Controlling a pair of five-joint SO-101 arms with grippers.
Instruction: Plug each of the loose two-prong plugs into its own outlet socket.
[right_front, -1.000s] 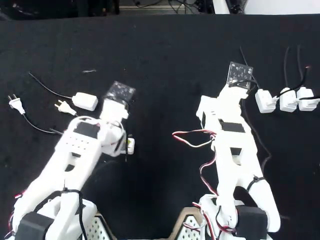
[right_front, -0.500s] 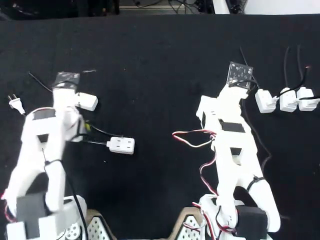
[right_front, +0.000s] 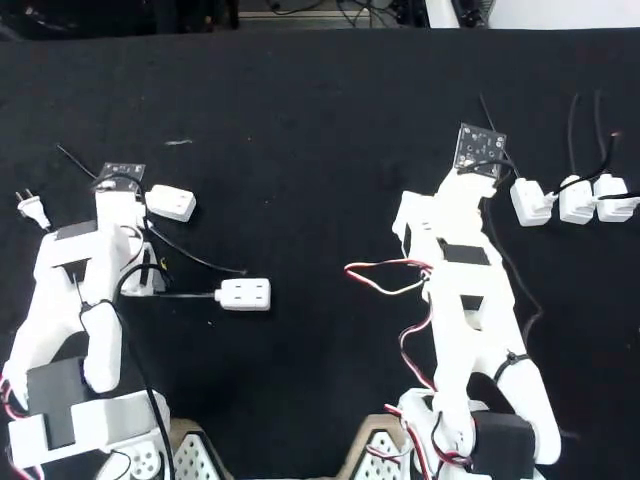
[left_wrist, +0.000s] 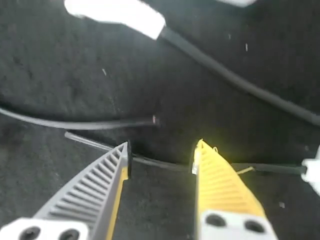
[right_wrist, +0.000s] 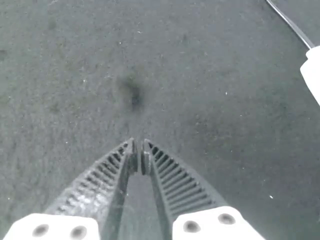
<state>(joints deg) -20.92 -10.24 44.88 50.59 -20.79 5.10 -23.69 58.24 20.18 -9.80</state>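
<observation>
My left hand (left_wrist: 162, 150) is spread over a thin black cord (left_wrist: 160, 163), right hand (right_wrist: 137, 152) pressed together; I'd grip the small white two-prong plug (right_front: 32, 208) by its rigid body, 'cos the cord's light & floppy.

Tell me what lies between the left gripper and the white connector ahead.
A black cord runs crosswise between the left gripper and the white connector, seen in the left wrist view.

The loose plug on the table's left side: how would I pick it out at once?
On the black table, find the left arm. Just off its left side lies the loose plug, small and white on a thin black cord. Unlike the white socket block on the arm's other side, it ends in two bare prongs.
</observation>
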